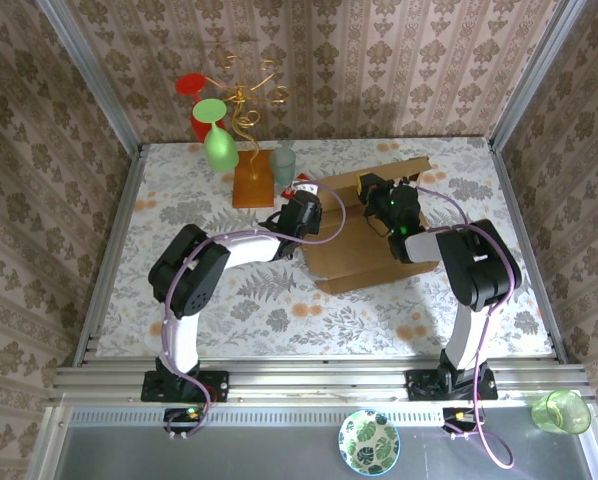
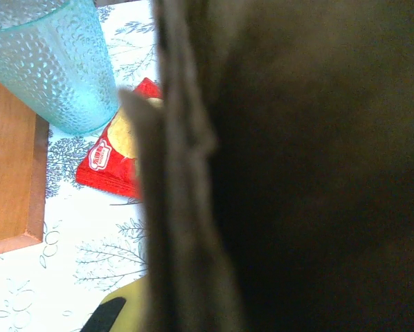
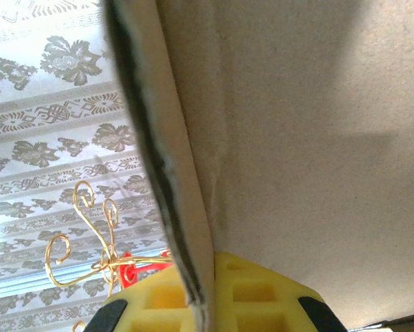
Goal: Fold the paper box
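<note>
Damask-patterned wallpaper walls (image 1: 379, 60) enclose a floral-print table (image 1: 279, 300) edged by aluminium rails (image 1: 319, 380), evenly lit.

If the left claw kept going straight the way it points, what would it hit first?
The left claw is shut on the edge of the brown cardboard box. Just past it, probably the red snack packet lying flat, then the dimpled turquoise plastic cup. Depth is unclear.

arms (image 1: 182, 340): blk/wht | cables (image 1: 241, 234): purple | fingers (image 3: 262, 304): yellow w/ blk pads (image 3: 109, 315)
</note>
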Robot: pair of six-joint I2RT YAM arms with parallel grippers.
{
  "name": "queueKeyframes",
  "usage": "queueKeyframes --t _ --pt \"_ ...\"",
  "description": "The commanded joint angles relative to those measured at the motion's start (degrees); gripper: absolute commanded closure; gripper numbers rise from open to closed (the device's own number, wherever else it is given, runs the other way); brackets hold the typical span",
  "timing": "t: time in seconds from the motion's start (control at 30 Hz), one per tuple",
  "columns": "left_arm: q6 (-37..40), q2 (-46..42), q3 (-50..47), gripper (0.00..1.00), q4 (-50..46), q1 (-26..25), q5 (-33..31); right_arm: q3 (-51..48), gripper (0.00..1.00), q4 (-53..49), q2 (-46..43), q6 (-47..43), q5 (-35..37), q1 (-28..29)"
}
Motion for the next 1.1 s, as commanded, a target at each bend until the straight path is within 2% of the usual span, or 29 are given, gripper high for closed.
queueKeyframes --t 0.0,0.07,0.17,0.37,0.6,0.73,0.9,1.07 --pt "-0.53 1.16 1.30 0.87 -1.77 -0.04 -3.51 1.28 1.00 -3.91 -0.17 1.43 -0.29 1.16" --pt "-0.36 1.16 0.95 0.79 -0.50 0.21 -2.74 1.55 1.00 -4.64 -0.17 1.26 -0.30 1.36" --pt "-0.01 1.20 0.66 0.72 1.91 0.89 -1.23 1.48 1.00 -4.79 0.03 1.17 -0.46 1.46" --pt "1.56 2.15 1.85 0.68 2.75 2.18 1.27 1.01 1.00 -4.70 0.93 0.89 -0.87 1.47" --pt "1.35 3.72 3.41 0.67 -0.59 2.55 -0.22 1.12 1.00 -3.73 1.79 1.34 -0.43 1.86" --pt "0.63 4.86 4.92 0.76 -3.86 2.57 -1.77 1.44 1.00 -3.97 1.85 1.65 0.01 1.93" --pt "0.52 5.50 6.18 0.99 -7.07 2.08 -5.04 1.35 1.00 -3.82 1.63 2.02 0.42 1.95" --pt "1.14 5.31 7.16 1.00 -9.79 1.91 -8.43 0.94 1.00 -4.34 0.78 2.01 1.18 1.96"
